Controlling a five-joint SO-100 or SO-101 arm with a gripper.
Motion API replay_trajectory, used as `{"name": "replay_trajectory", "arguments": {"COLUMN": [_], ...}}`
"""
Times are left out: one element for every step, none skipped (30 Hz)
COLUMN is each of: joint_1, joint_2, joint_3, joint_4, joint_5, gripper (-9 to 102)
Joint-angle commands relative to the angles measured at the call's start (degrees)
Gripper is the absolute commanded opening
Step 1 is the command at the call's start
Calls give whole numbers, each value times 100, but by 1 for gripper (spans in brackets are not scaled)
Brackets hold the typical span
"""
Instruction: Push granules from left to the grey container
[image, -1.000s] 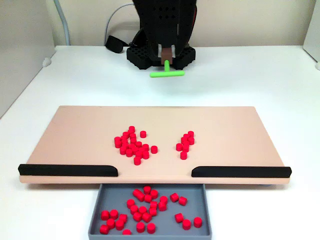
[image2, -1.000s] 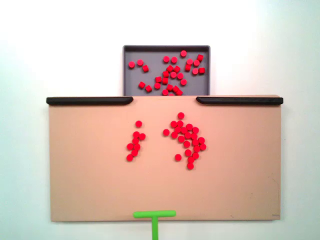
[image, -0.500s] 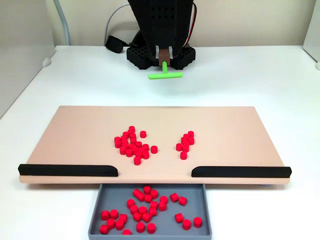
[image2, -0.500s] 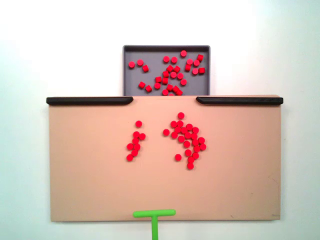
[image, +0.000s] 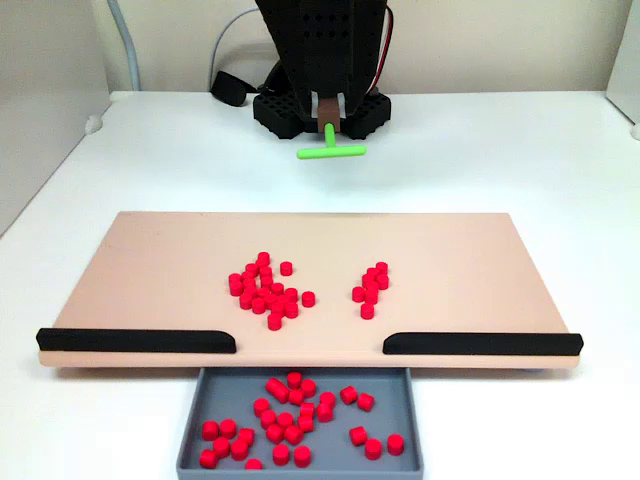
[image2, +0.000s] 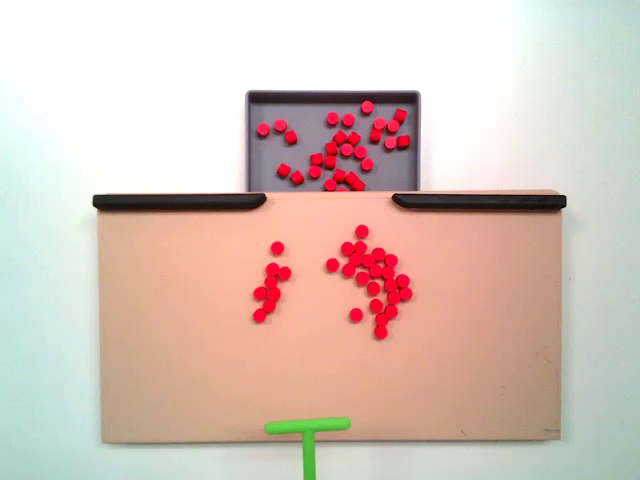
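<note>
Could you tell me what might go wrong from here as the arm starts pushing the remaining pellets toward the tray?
1. The granules on the tan board lie in two separate clusters; the short green pusher may sweep one and scatter the other sideways.
2. Pellets pushed off-line could stop against the black strips rather than pass through the gap into the grey container.
3. The container already holds many pellets near its entrance, so new ones may pile up there.
</note>
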Motion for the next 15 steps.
{"name": "replay_trajectory", "arguments": {"joint_1": [35,35,35,35,35,44,44,26,9,-26,-44,-62,-70,-70,-79], "joint_2": [-9,-9,0,0,0,0,0,0,0,-9,-9,-18,-26,-35,-44], "joint_3": [-35,-35,-35,-35,-35,-35,-35,-35,-35,-35,-35,-35,-35,-35,-35], "joint_4": [-18,-18,-18,-18,-18,-18,-18,-9,-9,9,18,18,18,18,18], "joint_5": [-35,-26,-26,-26,-18,-26,-35,-18,18,35,53,79,97,123,149], "gripper": [0,0,0,0,0,0,0,0,0,0,0,0,0,0,0]}}
